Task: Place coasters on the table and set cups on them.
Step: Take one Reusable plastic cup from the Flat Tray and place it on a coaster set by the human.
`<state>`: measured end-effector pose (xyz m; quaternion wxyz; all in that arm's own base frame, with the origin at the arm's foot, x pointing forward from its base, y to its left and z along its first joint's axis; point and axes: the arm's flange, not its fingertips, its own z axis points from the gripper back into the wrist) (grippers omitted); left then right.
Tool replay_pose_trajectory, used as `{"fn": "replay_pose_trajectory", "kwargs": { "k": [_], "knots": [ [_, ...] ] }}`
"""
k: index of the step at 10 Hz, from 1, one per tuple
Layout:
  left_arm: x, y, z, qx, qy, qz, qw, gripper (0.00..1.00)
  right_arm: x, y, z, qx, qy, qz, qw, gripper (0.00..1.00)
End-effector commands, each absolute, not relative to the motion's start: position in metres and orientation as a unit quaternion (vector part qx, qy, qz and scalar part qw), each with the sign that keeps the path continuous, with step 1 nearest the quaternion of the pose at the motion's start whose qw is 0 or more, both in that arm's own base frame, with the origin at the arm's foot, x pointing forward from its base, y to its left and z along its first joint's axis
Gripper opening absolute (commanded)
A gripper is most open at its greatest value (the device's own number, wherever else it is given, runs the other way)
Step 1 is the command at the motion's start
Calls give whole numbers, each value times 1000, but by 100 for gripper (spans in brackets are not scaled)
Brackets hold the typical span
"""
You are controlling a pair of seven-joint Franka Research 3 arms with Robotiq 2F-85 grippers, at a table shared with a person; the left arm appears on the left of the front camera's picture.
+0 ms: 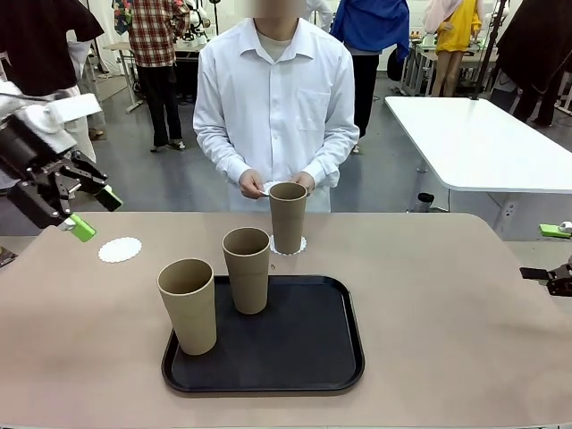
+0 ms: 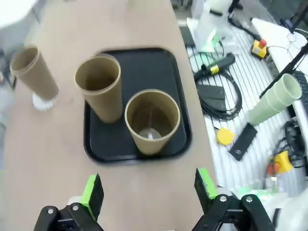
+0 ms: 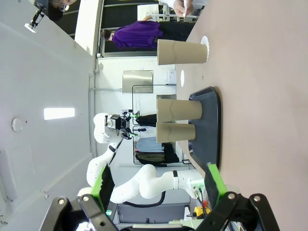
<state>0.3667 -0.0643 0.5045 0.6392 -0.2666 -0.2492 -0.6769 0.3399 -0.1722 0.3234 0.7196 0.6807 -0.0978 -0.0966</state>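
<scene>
Two tan cups (image 1: 247,268) (image 1: 189,305) stand on a black tray (image 1: 295,357) on the beige table (image 1: 447,340). A third cup (image 1: 287,217) stands on a white coaster (image 1: 298,247) beyond the tray. Another coaster (image 1: 120,249) lies bare at the left. The person's hands (image 1: 255,184) hold a white coaster (image 1: 267,189) behind that cup. My left gripper (image 1: 94,213) hovers open above the table's left end. The left wrist view looks down past its fingertips (image 2: 92,195) at the tray cups (image 2: 152,120) (image 2: 100,91). My right gripper (image 3: 159,185) is open and empty, low at the right edge.
A white table (image 1: 483,134) stands far right. Beside the table, the left wrist view shows cables, tools and a stack of pale cups (image 2: 274,98). People stand in the background. There is bare tabletop left and right of the tray.
</scene>
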Motion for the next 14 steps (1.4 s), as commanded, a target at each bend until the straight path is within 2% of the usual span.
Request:
{"fn": "replay_pose_trajectory", "kwargs": {
  "k": [1,4,7,9,11,12,14],
  "knots": [
    [368,-67,458,-342,-371,-686,524,100,340,-173,325,681,-97,-99,719,100],
    [381,-53,413,-399,-371,-620,564,100,340,-173,325,681,-97,-99,719,100],
    [380,-39,384,-433,-330,-571,614,100,340,-173,325,681,-97,-99,719,100],
    [381,-35,363,-439,-317,-574,614,100,340,-173,325,681,-97,-99,719,100],
    [380,-36,351,-427,-296,-626,581,100,340,-173,325,681,-97,-99,719,100],
    [377,-36,355,-438,-319,-573,615,100,340,-173,325,681,-97,-99,719,100],
    [377,-36,355,-438,-319,-573,615,100,340,-173,325,681,-97,-99,719,100]
  ]
}}
